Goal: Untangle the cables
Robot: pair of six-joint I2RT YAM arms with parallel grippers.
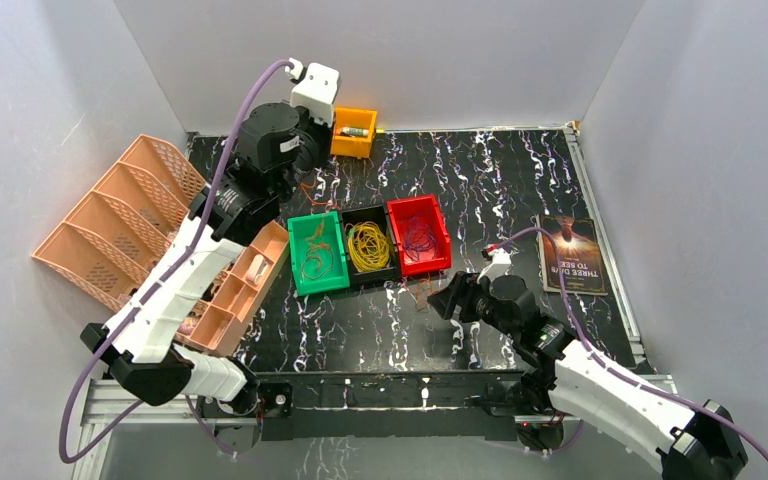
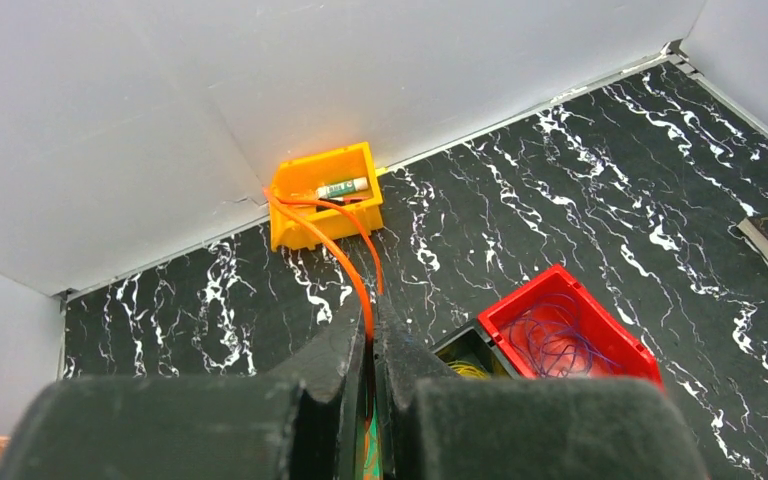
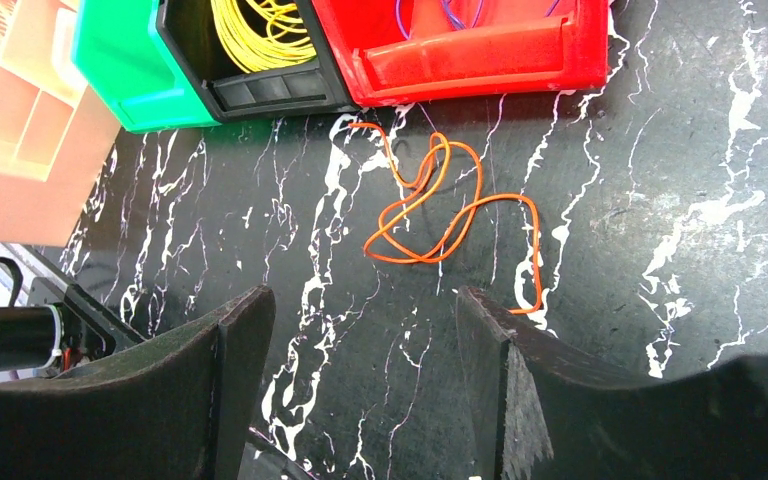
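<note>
My left gripper [image 2: 371, 335] is shut on an orange cable [image 2: 345, 262], which loops up toward a small orange bin [image 2: 300, 225] at the back wall. In the top view this gripper [image 1: 307, 172] is behind the green bin [image 1: 300, 275], which holds orange cables [image 1: 318, 255]. The black bin [image 1: 368, 275] holds yellow cables [image 1: 367, 247]. The red bin [image 1: 438, 250] holds purple cables [image 1: 418, 238]. My right gripper [image 3: 365, 310] is open and empty, just short of a loose orange cable [image 3: 440, 205] on the table in front of the red bin [image 3: 480, 60].
The small orange bin holds a green-and-white cylinder [image 2: 343, 187]. A pink slotted rack [image 1: 120, 215] and a pink divided tray [image 1: 245, 290] stand at the left. A book [image 1: 572, 253] lies at the right. White walls close in three sides.
</note>
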